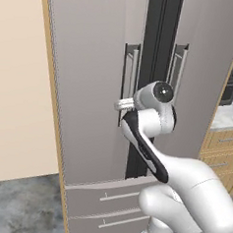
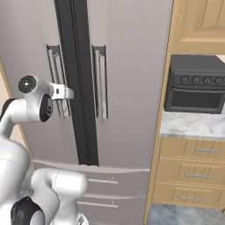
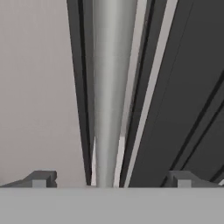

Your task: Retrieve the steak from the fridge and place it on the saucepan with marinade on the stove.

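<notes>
My end effector [image 3: 111, 179] spread wide, gripping nothing — left fridge [image 1: 91, 87] door handle [image 3: 107, 87] dead ahead between fingertips, long axis vertical.

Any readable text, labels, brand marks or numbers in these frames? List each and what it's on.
None readable.
The fridge doors and bar handles carry no brand mark or label.
The black oven has a row of round knobs with no markings that can be made out.
The wooden drawers are plain.
The left door handle, seen close between the tips of the open tool, is bare metal.
</notes>
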Motion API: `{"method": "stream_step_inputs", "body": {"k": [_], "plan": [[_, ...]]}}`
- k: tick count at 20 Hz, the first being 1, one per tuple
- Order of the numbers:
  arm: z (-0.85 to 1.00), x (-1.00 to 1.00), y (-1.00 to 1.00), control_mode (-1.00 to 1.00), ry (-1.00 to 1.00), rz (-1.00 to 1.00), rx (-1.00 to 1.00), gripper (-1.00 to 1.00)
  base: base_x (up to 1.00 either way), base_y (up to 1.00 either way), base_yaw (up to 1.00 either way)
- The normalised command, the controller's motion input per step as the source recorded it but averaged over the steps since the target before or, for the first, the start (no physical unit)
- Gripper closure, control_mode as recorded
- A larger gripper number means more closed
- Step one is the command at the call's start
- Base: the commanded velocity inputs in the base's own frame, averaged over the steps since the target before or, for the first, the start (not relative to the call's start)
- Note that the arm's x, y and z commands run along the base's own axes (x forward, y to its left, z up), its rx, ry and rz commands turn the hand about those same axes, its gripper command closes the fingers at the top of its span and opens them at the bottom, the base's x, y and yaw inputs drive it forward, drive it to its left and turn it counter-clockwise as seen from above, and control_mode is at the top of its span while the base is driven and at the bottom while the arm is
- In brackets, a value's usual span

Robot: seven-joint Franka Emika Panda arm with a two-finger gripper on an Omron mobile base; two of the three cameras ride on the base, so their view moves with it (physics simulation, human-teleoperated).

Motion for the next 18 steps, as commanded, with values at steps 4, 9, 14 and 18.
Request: {"method": "stream_step_inputs", "body": {"k": [4, 9, 14, 18], "plan": [[0.0, 0.13, 0.0, -1.0, 0.0, 0.0, 0.0, -1.0, 0.0, 0.0, 0.0], [0.0, 0.35, 0.05, -1.0, 0.0, 0.0, 0.0, -1.0, 0.0, 0.0, 0.0], [-0.02, 0.65, 0.12, -1.0, 0.0, -0.01, 0.0, -1.0, 0.0, 0.0, 0.0], [-0.2, 0.9, 0.14, -1.0, 0.0, 0.0, 0.0, -1.0, 0.0, 0.0, 0.0]]}}
